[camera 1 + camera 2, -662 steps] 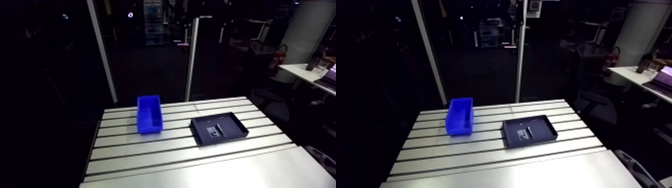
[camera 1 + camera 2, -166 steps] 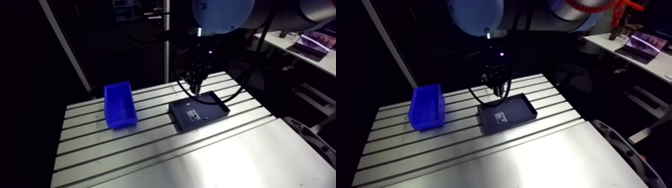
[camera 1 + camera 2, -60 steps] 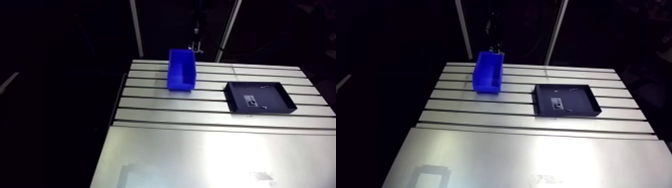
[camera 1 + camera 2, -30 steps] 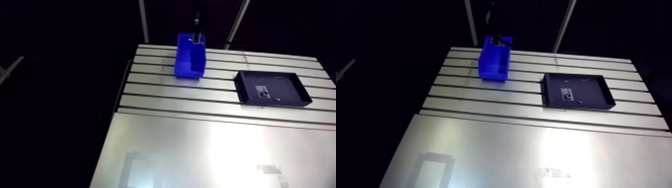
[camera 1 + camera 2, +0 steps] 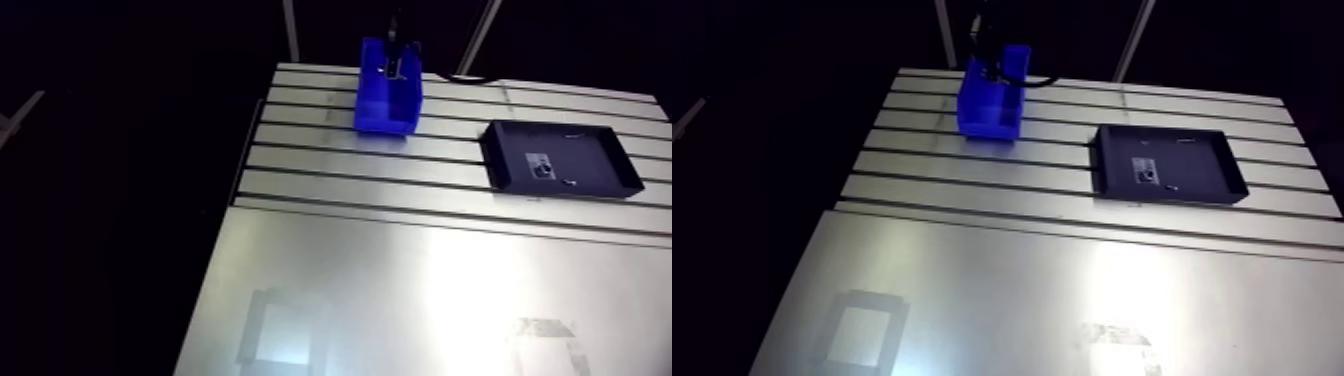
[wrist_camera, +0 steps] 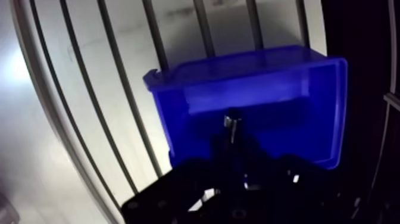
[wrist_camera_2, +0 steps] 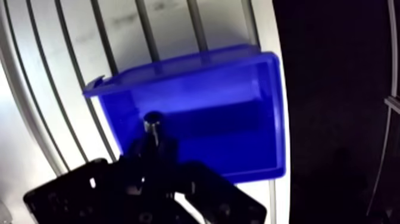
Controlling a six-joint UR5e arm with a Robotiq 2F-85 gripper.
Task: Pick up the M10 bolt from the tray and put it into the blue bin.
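- The fingers are narrow, clamped on the M10 bolt.
- The bolt hangs over the inside of the blue bin, which stands on the tabletop.
- I judge this the placing step; next, the fingers must open to drop it.

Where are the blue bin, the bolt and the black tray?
blue bin (image 5: 383,120): arm view, its near wall.
bolt (image 6: 232,122): wrist view, its shiny tip.
black tray (image 5: 1202,165): arm view, its bare floor.

A slotted metal table fills the arm view, and a bright patch of light lies on its smooth near half. A pale post and a second post rise behind its far edge. Everything around it is dark.
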